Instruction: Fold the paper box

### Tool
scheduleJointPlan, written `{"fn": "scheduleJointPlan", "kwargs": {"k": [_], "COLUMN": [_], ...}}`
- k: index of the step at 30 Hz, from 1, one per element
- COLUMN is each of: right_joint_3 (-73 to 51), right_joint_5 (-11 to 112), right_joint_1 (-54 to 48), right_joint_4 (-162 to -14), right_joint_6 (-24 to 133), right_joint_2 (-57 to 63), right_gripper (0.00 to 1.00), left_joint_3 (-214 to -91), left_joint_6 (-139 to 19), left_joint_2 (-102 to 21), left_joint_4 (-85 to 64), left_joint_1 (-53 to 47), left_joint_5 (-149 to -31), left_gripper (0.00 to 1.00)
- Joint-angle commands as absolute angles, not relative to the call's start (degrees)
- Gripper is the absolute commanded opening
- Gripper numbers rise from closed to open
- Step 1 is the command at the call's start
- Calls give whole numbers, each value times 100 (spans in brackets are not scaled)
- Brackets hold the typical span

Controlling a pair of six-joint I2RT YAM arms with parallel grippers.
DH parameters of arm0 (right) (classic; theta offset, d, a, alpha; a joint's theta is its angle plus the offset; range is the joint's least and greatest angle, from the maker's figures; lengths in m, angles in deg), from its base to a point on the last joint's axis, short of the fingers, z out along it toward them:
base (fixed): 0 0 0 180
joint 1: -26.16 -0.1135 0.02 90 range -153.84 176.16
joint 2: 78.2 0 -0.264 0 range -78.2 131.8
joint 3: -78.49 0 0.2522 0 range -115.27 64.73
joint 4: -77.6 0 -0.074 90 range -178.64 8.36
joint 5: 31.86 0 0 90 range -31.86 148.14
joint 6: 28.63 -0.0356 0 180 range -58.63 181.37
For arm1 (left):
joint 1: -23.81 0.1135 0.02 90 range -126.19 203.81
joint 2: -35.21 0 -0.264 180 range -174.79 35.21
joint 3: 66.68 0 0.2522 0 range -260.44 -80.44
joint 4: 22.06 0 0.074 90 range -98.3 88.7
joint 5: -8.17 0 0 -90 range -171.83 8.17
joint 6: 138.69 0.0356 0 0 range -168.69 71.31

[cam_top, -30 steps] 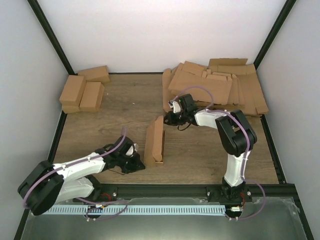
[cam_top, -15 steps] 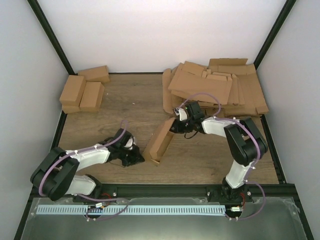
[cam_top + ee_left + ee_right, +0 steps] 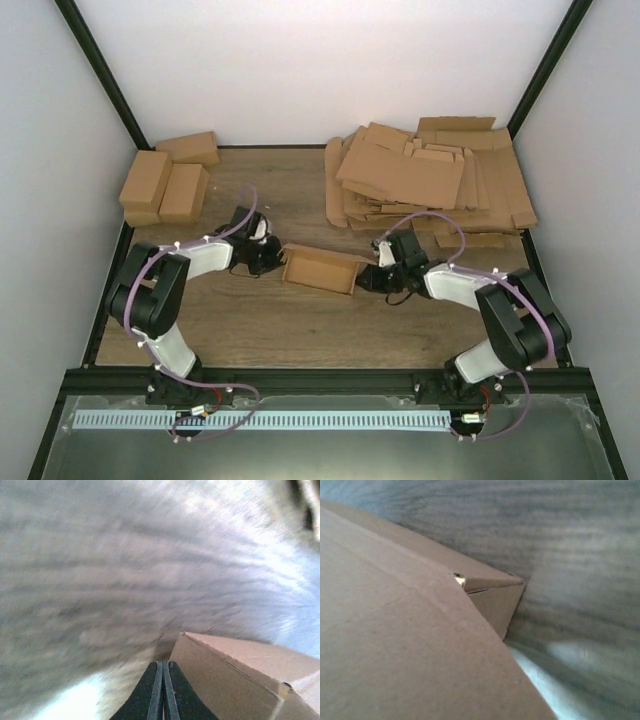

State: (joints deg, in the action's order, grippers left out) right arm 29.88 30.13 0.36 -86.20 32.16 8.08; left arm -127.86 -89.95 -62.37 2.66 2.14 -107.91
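Wooden tabletop (image 3: 260,330), walled on three sides, carries the work.

Change over the last second: the paper box (image 3: 322,268), formerly aligned front to back nearer the front edge, now lies crosswise at mid-table, directly between the two sets of jaws. Both arms have swung with it. The left gripper (image 3: 268,258) has travelled from the near edge to the box's left end, and the right gripper (image 3: 372,280) has come round to its right end.

Left jaws: fully closed on nothing, fingers pressed together in the left wrist view. The box corner sits just beside them, to their right and slightly ahead.

Right jaws: slightly open (fingers fall outside the right wrist view, which cardboard fills at close range). Whether a thin flap is between them cannot be told.

Meaning for the task: judged from this pose, the carton body has been turned so that each end faces one set of jaws, and the end flaps appear to be the remaining work. Closed or barely open fingers suit pushing flaps rather than grasping.
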Motion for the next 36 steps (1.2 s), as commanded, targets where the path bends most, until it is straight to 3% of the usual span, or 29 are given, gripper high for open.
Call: {"fn": "scheduleJointPlan", "kwargs": {"k": [1,7,10,16,22,28,30,32,36], "right_joint_3": [3142,3360,3471,3561,3451,3493,3443,3307,3140], "right_joint_5": [3393,3742,3883,4185,5075,6079,6061,5882,5266], "right_joint_1": [-82,-82,-82,-85,-78,-3,5,6,6], "right_joint_4": [-8390,-8422,-8449,-8269,-7652,-7237,-7280,-7303,-7692], "right_joint_6": [3123,3513,3598,3685,3263,2692,2681,2722,2999], "right_joint_2": [314,-337,-702,-1336,-1822,-2122,-2073,-1939,-1630], "right_gripper": [17,35,43,49,55,42,24,3,1], "left_joint_3": [-13086,-12739,-12385,-11823,-11973,-12393,-12471,-12526,-12560], "left_joint_6": [-8542,-7957,-7728,-7529,-7524,-7490,-7448,-7392,-7438], "left_joint_2": [-6393,-5925,-5487,-4559,-4148,-4379,-4449,-4540,-4747], "left_joint_4": [-266,144,105,163,577,940,889,751,413], "left_joint_1": [355,505,502,483,484,494,494,499,475], "left_joint_5": [-10811,-10005,-9983,-9843,-9517,-9419,-9546,-9906,-10468], "left_gripper": [7,21,32,41,42,22,8,4,4]}}
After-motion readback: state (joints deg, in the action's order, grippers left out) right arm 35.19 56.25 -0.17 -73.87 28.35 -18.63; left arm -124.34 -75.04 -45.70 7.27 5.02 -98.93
